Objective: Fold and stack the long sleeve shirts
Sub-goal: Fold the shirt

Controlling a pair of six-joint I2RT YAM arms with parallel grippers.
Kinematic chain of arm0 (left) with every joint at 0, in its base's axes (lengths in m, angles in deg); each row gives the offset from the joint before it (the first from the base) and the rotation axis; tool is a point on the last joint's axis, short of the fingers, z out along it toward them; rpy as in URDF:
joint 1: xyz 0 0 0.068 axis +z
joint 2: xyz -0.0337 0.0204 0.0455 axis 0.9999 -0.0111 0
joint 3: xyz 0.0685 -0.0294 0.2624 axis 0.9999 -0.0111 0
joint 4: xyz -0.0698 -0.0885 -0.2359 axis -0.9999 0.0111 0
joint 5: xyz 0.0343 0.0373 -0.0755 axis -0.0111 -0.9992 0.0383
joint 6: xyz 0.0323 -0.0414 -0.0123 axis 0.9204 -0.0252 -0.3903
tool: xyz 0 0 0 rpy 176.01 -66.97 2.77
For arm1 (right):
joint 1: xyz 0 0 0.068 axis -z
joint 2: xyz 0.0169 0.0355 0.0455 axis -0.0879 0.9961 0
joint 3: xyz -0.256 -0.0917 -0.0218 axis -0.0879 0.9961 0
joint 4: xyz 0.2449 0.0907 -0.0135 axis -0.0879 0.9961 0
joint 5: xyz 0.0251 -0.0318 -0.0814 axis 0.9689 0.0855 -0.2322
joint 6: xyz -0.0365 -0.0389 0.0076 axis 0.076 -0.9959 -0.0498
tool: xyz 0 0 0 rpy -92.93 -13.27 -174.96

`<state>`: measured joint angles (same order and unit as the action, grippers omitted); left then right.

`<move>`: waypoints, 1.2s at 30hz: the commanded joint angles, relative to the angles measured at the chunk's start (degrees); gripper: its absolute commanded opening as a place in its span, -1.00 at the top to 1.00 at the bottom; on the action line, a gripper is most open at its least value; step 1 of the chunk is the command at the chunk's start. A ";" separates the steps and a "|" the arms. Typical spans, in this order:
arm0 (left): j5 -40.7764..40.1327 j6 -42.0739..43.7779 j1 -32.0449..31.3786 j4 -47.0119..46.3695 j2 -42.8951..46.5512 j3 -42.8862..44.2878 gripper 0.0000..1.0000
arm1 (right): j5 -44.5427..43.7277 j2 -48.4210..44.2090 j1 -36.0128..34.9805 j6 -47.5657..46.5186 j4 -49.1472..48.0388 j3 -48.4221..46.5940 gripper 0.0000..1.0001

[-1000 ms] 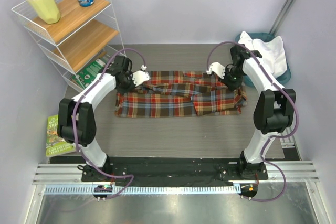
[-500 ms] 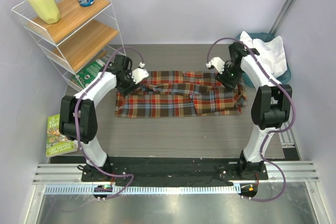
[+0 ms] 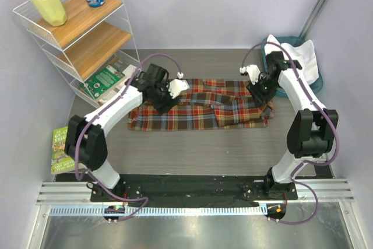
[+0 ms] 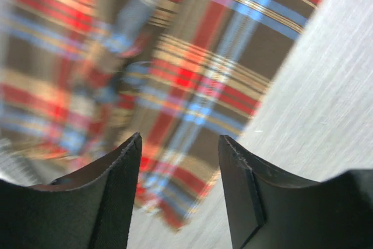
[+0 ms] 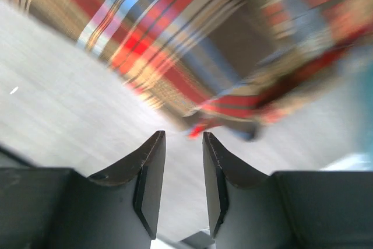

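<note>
One plaid shirt (image 3: 198,112) lies flat; one white shirt (image 3: 300,56) sits bunched.

The plaid shirt (image 3: 198,109) is red, orange, brown and dark green, with blue lines. Right of it, the other shirt (image 3: 298,56) is white, its basket (image 3: 315,81) teal. The tabletop (image 3: 192,150) is grey. My left hand (image 4: 180,137) and right hand (image 5: 183,134) have black fingers (image 4: 111,196).

Left claw (image 3: 179,84) farther inward, seemingly empty

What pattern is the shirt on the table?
The shirt is red, orange, brown plaid with blue lines; best in left wrist view.
</note>
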<state>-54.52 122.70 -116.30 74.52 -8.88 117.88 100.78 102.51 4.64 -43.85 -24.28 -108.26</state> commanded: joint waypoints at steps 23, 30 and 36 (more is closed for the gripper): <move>-4.76 -0.52 -3.12 5.24 -5.43 -18.54 0.11 | -1.15 -7.24 -0.39 1.87 -9.07 30.18 0.36; -0.46 0.28 -3.03 7.09 2.74 -16.00 -0.14 | 6.23 -17.44 -0.39 6.61 -5.72 26.06 0.09; 3.32 -2.71 -3.03 6.65 5.12 -11.60 -0.28 | 5.01 -12.26 -0.30 8.46 -10.89 25.25 -0.02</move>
<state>-55.72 122.00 -119.34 81.01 -6.45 102.58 105.44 87.04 4.36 -37.19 -31.49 -82.86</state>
